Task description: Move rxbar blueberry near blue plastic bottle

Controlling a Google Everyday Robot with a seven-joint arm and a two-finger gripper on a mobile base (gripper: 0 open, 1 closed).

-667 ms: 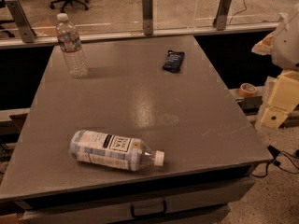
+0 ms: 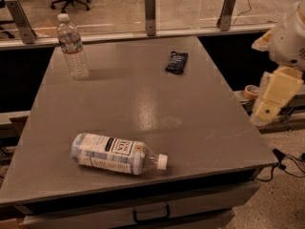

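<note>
The rxbar blueberry (image 2: pixel 177 62), a small flat dark wrapped bar, lies on the far right part of the grey table (image 2: pixel 200 128). The blue plastic bottle (image 2: pixel 114 154), with a pale blue and white label and a white cap, lies on its side near the front left, cap pointing right. My gripper (image 2: pixel 265 109) hangs at the right edge of the view, beside the table's right edge and off its surface. It is well apart from both the bar and the bottle and holds nothing that I can see.
A clear ribbed water bottle (image 2: pixel 73 46) stands upright at the far left of the table. A glass barrier with metal posts (image 2: pixel 150 13) runs along the table's back edge. A tape roll (image 2: pixel 249 91) and cables lie to the right of the table.
The arm at the right has edged slightly toward the table. The bar and both bottles have not moved.
</note>
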